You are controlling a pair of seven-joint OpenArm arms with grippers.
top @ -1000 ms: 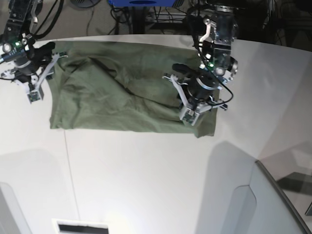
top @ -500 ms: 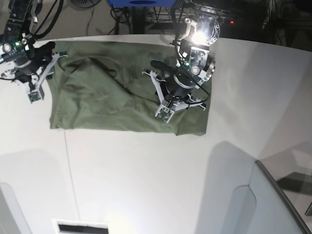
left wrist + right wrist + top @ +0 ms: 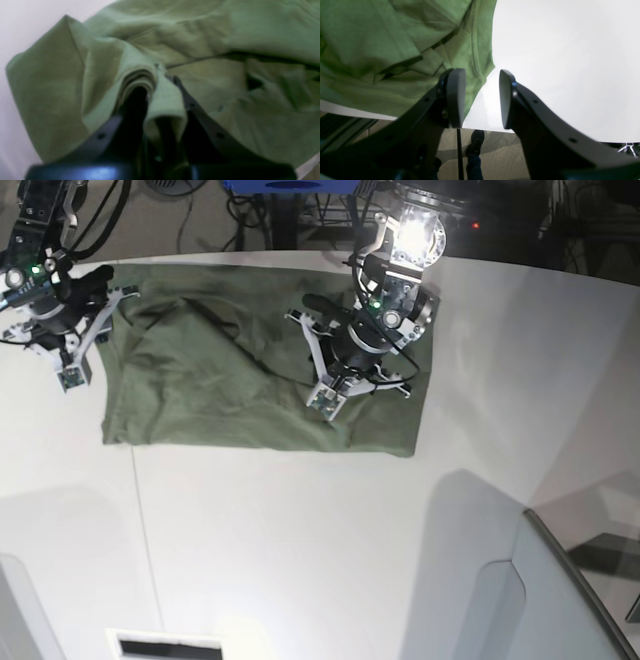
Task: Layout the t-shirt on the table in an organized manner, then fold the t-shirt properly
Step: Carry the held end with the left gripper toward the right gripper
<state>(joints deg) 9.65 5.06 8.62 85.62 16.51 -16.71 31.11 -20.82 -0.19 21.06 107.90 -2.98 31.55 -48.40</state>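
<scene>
Base view, going left to right: the right gripper [image 3: 72, 370] sits at the far-left edge of the t-shirt [image 3: 220, 380], over the white table [image 3: 300, 540]. Its jaws stand apart with nothing between them; in the right wrist view the two dark pads [image 3: 456, 97] frame bare tabletop, with the shirt's hemmed edge [image 3: 480, 50] just beside the left pad. The olive-green t-shirt lies spread across the far part of the table, wrinkled, with a diagonal crease running through its middle. Farther right, the left gripper [image 3: 330, 395] is down on the shirt's right portion, where the cloth is folded over toward the centre. In the left wrist view its jaws are clamped on a bunched fold of the fabric [image 3: 155, 100], several layers showing stacked at the pinch, though the picture is blurred. Bare table lies right of the shirt, and a grey angled panel [image 3: 560, 600] stands at the near-right corner.
</scene>
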